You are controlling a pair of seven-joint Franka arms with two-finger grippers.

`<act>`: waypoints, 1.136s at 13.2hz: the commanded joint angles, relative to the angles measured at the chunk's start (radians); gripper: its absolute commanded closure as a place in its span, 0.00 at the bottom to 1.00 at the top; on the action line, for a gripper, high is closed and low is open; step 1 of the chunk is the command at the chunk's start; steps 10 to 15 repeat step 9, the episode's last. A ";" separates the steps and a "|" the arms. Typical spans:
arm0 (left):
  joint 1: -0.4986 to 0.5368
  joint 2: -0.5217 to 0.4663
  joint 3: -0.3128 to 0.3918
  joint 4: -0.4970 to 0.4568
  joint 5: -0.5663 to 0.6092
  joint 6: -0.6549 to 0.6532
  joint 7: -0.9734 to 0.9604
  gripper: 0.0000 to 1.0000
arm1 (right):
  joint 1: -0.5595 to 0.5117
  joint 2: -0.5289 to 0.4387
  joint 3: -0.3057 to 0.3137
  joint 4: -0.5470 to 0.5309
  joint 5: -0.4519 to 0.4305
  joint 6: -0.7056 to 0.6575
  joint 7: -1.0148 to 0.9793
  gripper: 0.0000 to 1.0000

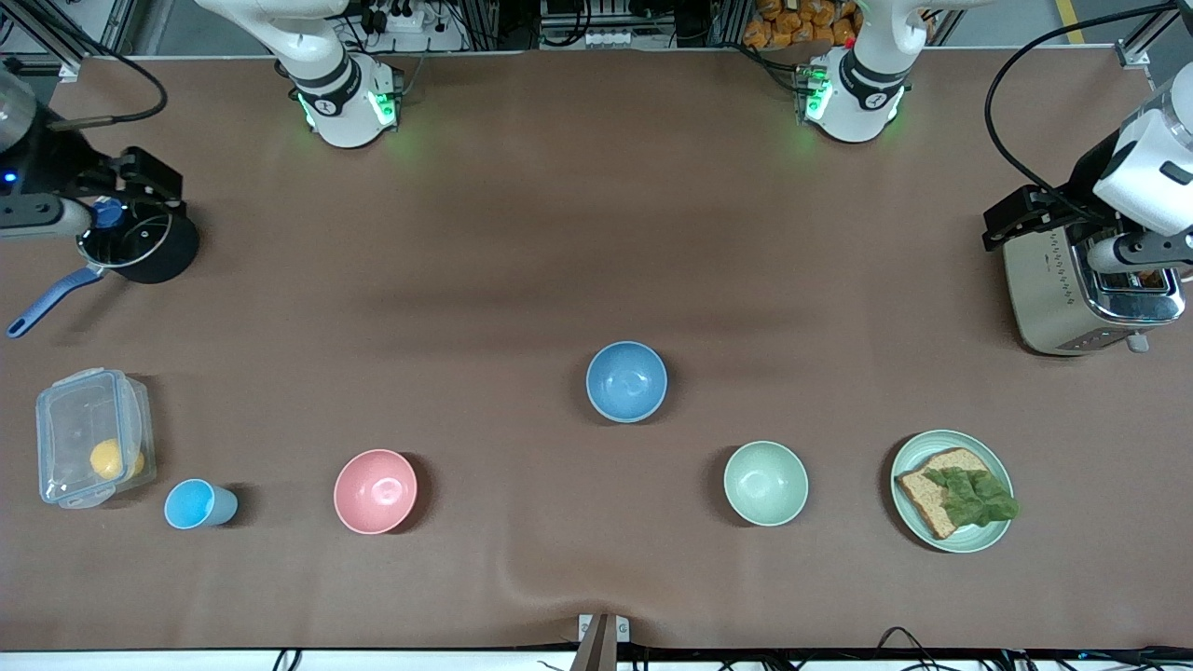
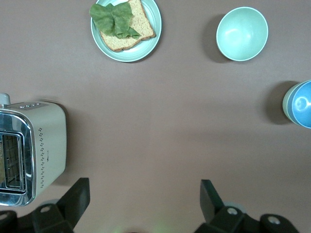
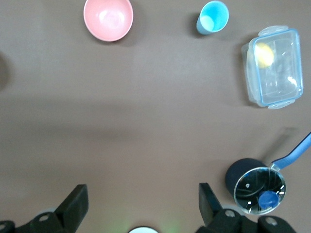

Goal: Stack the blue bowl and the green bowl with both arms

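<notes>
Blue bowl point(image 1: 626, 381) sits mouth up near the table's middle in the front view; green bowl point(image 1: 765, 483) stands apart from it, nearer the camera-side edge and toward my left arm's end. Neither is nested, so stacking remains. Both are round, with no long axis. In my left wrist view, my left pincer point(image 2: 143, 196) hangs spread over bare table beside the toaster point(image 2: 30, 148). In my right wrist view, my right pincer point(image 3: 142, 199) hangs spread, waiting beside the pot point(image 3: 256, 184).
</notes>
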 commanded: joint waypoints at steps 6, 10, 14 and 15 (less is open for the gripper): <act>0.013 -0.014 0.002 0.031 0.001 -0.037 0.029 0.00 | -0.015 -0.017 -0.025 -0.024 0.014 0.046 -0.014 0.00; 0.015 -0.014 0.002 0.031 0.001 -0.038 0.030 0.00 | -0.015 -0.015 -0.039 -0.022 0.016 0.058 -0.013 0.00; 0.015 -0.014 0.002 0.031 0.001 -0.038 0.030 0.00 | -0.015 -0.015 -0.039 -0.022 0.016 0.058 -0.013 0.00; 0.015 -0.014 0.002 0.031 0.001 -0.038 0.030 0.00 | -0.015 -0.015 -0.039 -0.022 0.016 0.058 -0.013 0.00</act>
